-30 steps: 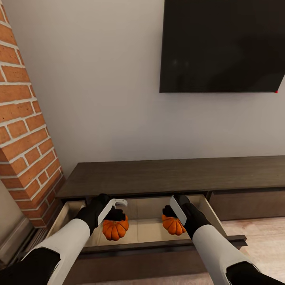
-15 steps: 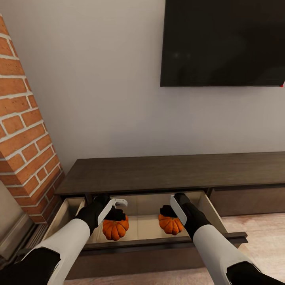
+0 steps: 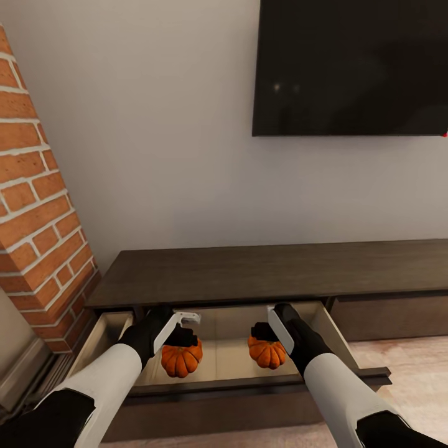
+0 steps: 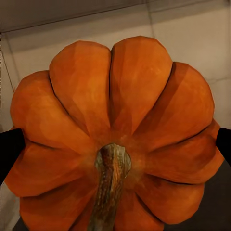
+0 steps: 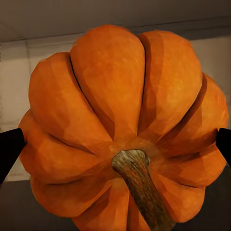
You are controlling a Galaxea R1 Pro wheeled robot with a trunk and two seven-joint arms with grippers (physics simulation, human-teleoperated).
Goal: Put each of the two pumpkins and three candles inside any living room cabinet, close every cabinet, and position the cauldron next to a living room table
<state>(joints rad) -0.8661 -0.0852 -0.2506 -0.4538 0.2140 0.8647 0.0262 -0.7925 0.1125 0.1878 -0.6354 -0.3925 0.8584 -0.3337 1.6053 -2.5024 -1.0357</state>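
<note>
Right pumpkin [image 3: 267, 351] has stayed at about the same height over the open drawer [image 3: 224, 358] of the cabinet [image 3: 261, 274]; left pumpkin [image 3: 181, 358] hasn't budged. Left gripper [image 3: 182, 339] and right gripper [image 3: 266, 333] are each clamped tight on theirs, above the pale drawer floor.

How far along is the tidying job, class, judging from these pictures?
Done: the dark-brown wooden cabinet's drawer is open. In hand: the left gripper and right gripper each hold a ribbed orange pumpkin over its pale interior. Left: releasing them, candles, closing, cauldron.
</note>
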